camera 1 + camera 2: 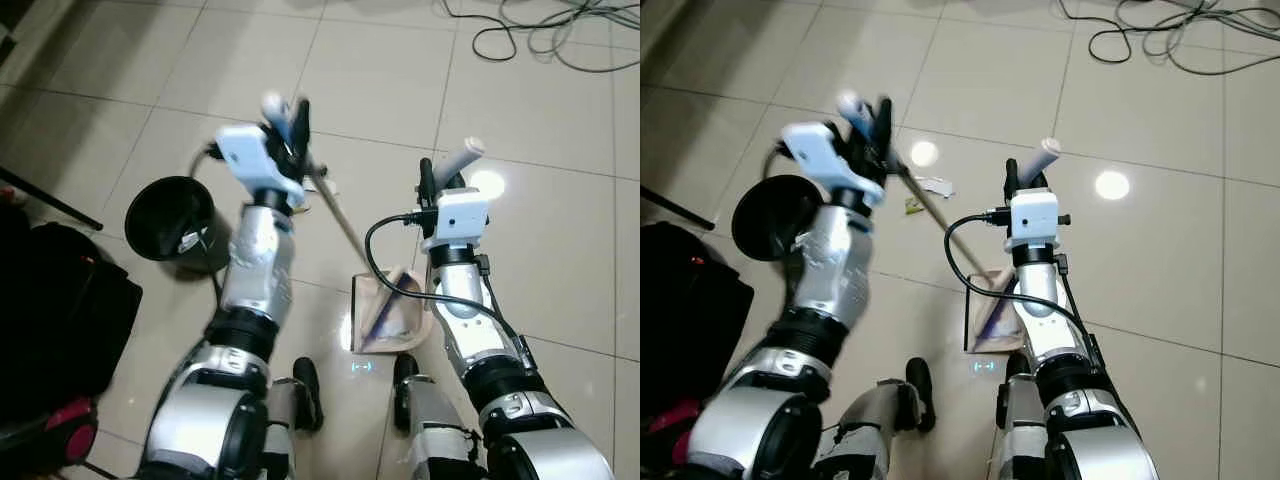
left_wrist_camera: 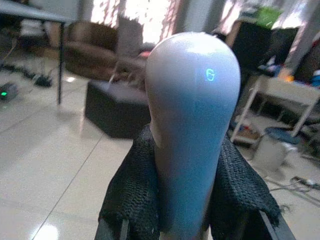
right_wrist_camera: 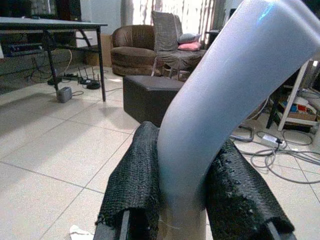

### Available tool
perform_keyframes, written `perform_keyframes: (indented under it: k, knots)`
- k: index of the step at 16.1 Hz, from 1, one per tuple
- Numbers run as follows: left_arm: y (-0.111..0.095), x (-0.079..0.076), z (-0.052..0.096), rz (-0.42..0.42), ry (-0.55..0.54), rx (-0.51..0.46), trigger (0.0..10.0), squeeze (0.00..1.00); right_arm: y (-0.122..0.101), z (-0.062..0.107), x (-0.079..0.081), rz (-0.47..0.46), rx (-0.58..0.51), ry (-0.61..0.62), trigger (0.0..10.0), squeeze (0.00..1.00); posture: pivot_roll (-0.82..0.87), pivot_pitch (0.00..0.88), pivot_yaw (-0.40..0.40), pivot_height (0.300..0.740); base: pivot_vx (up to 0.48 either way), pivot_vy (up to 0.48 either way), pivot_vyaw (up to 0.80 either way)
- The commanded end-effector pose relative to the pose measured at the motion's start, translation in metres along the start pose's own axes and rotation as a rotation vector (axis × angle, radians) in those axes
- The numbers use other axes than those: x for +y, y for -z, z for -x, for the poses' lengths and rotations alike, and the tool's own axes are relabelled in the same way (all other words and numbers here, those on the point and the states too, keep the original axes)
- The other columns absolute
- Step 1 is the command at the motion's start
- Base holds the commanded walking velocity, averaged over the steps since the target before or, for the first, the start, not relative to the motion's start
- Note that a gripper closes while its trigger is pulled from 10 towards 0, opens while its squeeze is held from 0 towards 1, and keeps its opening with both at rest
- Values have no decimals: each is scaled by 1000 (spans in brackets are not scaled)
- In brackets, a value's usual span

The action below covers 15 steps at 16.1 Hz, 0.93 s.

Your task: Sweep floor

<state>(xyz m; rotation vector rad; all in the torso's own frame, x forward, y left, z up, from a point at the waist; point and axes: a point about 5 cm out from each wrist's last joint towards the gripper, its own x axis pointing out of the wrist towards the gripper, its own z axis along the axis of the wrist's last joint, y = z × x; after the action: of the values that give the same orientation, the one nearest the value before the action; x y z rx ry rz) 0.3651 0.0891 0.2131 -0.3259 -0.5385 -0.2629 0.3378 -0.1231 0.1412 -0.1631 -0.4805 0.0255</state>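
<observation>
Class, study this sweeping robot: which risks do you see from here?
1. The scraps lie on the tile well short of the dustpan, so a hard stroke of the broom may scatter them.
2. The black bin stands close beside the left gripper; a wide swing might hit it.
3. Loose cables ahead could snag the broom.

A tiled living room with scattered clutter.
Black bin (image 1: 170, 220) beside a black bag (image 1: 55, 315); cables (image 1: 540, 35) trail further off; brown armchair (image 3: 132, 45) and dark ottoman (image 3: 150, 97) behind.
</observation>
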Motion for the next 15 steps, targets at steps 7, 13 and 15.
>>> perform_keyframes:
  k: [7, 13, 15]
  knots:
    - [-71, 51, -7, -230, 82, -96, 10000, 0, 17, 19, -17, -87, 94, 34, 10000, 0, 24, 212, 86, 740, 0, 0, 0]
    - [-46, 84, 52, -421, 19, 262, 10000, 0, -30, 21, -35, -240, 39, 38, 10000, 0, -20, 128, 106, 740, 0, 0, 0]
    - [-50, 95, 73, -454, -62, 291, 10000, 0, -62, 13, -44, -259, 9, 29, 10000, 0, -43, 108, 106, 740, 0, 0, 0]
